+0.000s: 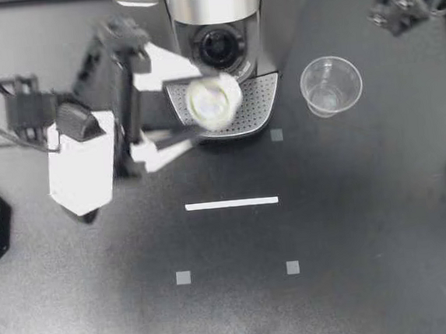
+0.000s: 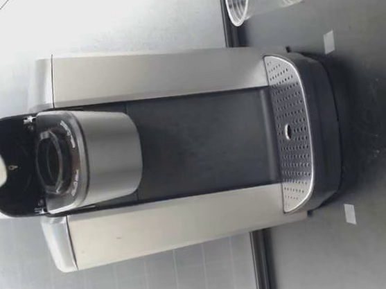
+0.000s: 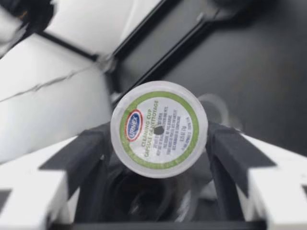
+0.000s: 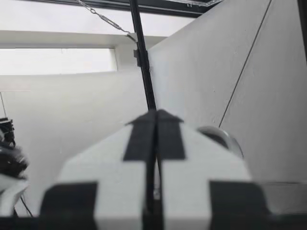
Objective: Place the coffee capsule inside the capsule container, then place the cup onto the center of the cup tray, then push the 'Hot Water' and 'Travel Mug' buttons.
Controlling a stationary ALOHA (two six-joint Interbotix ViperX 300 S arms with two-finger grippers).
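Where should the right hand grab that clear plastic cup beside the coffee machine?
Take the cup across its wall below the rim, right hand coming from the side away from the coffee machine; it stands upright, mouth up, apart from it.

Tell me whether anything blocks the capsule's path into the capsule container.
Nothing visible does: my left gripper holds the coffee capsule over the cup tray, and the capsule container beyond it stands open.

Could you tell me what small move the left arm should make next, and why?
Probably ease the coffee capsule toward the open capsule container: my left end effector grips it above the cup tray, short of that opening.
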